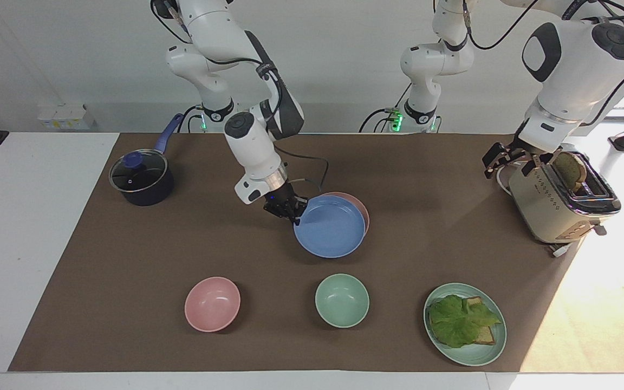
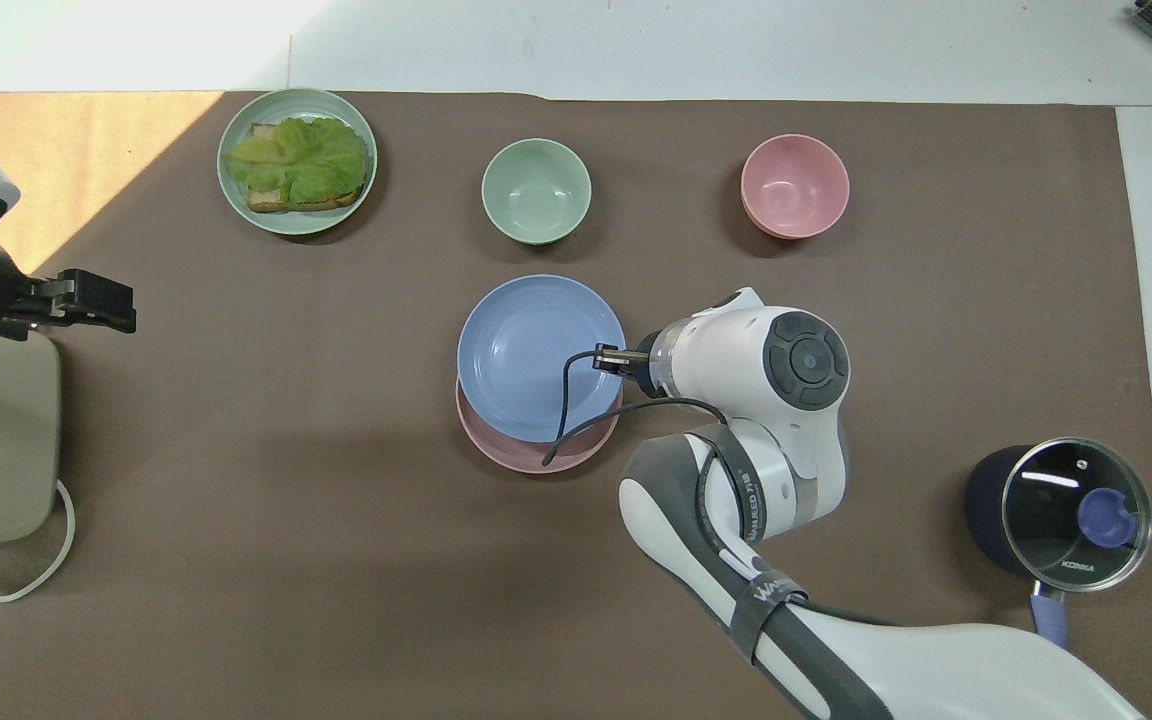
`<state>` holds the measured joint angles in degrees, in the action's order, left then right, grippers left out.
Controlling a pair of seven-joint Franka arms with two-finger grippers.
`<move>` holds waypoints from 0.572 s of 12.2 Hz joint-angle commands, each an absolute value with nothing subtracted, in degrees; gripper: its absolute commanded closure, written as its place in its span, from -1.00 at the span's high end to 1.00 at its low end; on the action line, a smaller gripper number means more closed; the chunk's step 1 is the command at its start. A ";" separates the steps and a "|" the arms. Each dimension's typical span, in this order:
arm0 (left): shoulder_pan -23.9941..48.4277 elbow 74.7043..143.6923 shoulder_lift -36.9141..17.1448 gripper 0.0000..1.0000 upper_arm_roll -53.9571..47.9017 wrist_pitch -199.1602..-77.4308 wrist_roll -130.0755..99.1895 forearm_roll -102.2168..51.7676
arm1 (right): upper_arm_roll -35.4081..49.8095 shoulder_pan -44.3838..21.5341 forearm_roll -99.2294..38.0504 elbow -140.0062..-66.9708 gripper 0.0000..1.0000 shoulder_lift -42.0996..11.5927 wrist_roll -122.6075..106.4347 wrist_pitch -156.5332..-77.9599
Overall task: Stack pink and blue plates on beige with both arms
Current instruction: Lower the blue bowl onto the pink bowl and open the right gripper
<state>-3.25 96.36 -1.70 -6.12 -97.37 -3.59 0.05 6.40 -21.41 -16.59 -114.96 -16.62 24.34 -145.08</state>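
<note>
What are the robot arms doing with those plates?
The right pincer is shut on the rim of the blue plate and holds it over the pink plate, which lies in the middle of the brown mat. The blue plate covers most of the pink one but sits a bit off-centre. The left pincer waits, open, over by the toaster. Whether a beige plate lies under the pink one cannot be seen.
</note>
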 commanded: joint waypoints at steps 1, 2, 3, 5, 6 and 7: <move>-3.52 98.17 -0.09 1.00 -6.24 -97.82 -2.99 0.62 | 6.33 -22.31 -15.47 -114.43 -1.00 -16.88 25.49 -144.93; -3.60 98.26 -0.09 1.00 -6.33 -97.82 -2.99 0.62 | 6.33 -22.41 -15.38 -114.43 -1.00 -16.79 25.49 -144.67; -3.52 98.26 -0.09 1.00 -6.24 -97.82 -2.99 0.62 | 6.33 -22.41 -15.03 -114.52 -1.00 -16.79 25.49 -144.49; -3.60 98.17 -0.09 1.00 -6.24 -97.82 -2.99 0.62 | 6.33 -22.50 -13.45 -114.61 -1.00 -16.44 25.49 -143.01; -3.52 98.26 -0.09 1.00 -6.24 -97.82 -2.99 0.62 | 6.33 -22.50 -12.14 -114.61 -1.00 -16.35 25.49 -141.95; -3.52 98.26 -0.09 1.00 -6.24 -97.82 -2.99 0.62 | 6.33 -22.50 -10.65 -114.61 -1.00 -16.26 25.49 -140.90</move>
<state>-3.25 96.36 -1.70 -6.12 -97.37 -3.59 0.05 6.40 -22.45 -13.39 -114.87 -16.60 24.34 -143.19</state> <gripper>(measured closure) 0.000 0.956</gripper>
